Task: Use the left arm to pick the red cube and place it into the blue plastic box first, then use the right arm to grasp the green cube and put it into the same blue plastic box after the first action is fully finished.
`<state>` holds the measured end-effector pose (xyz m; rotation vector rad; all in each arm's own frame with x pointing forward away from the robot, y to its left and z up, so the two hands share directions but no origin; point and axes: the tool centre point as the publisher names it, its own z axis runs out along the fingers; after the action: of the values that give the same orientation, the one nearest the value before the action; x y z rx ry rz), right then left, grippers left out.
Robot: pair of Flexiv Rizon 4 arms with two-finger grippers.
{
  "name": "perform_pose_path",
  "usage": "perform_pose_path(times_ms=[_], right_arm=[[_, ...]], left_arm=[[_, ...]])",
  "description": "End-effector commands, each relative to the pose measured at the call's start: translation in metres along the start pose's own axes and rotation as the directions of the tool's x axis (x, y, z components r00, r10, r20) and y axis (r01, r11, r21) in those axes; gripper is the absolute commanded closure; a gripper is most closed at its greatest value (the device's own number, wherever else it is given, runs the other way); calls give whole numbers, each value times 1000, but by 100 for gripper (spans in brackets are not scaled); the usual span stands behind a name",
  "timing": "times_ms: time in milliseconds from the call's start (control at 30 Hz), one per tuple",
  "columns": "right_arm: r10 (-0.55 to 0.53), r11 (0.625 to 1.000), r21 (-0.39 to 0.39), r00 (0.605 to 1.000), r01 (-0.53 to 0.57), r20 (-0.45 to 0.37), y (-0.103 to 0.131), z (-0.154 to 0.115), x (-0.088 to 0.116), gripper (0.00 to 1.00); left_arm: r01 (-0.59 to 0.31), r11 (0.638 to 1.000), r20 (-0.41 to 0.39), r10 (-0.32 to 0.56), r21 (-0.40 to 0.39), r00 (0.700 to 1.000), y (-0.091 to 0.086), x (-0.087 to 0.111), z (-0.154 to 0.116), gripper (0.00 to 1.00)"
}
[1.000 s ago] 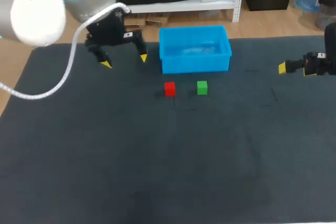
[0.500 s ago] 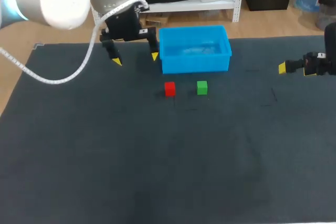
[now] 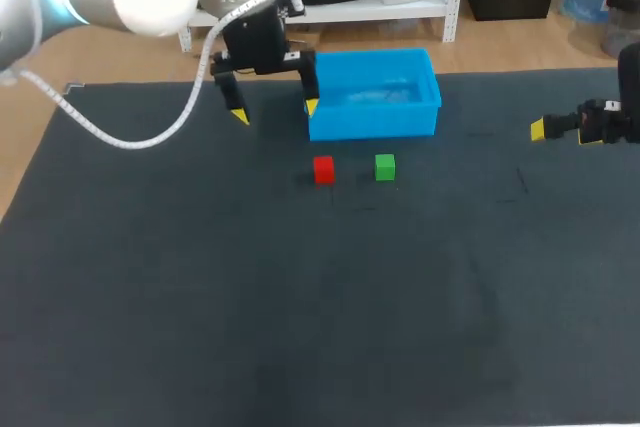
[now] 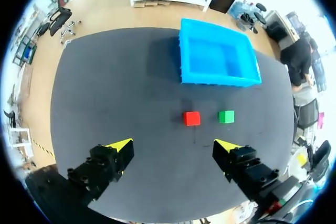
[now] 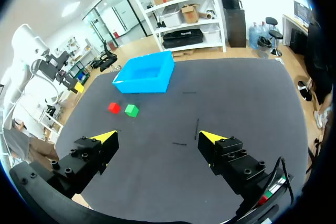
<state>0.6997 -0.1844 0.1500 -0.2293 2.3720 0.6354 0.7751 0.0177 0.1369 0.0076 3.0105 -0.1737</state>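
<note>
The red cube and the green cube sit side by side on the dark table, just in front of the blue plastic box. My left gripper hangs open and empty above the table at the box's left front corner, behind and left of the red cube. In the left wrist view the red cube lies ahead of the open left gripper, with the green cube beside it and the blue box beyond. My right gripper stands open and empty far right.
The right wrist view shows the red cube, the green cube and the blue box far ahead of the open right gripper. A white cable loops from my left arm over the table's left side.
My left arm has moved to the right and a little back, bringing its open gripper up to the blue box's left front corner. The right arm and both cubes have stayed put.
</note>
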Motion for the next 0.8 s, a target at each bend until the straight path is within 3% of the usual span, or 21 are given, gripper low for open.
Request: perform_pose_path(times_ms=[33,300,800], right_arm=[[-1,1000,-1,1000,1,-1,0,1,0,0],[-1,1000,-1,1000,1,-1,0,1,0,0],[-1,1000,-1,1000,1,-1,0,1,0,0]], left_arm=[[-28,999,-58,26,-42,998,-8,-10,5,0],[-43,993,-106,32,-106,994,-8,-13,17,0],[-3,993,-149,-15,-120,989,-14,-16,34,0]])
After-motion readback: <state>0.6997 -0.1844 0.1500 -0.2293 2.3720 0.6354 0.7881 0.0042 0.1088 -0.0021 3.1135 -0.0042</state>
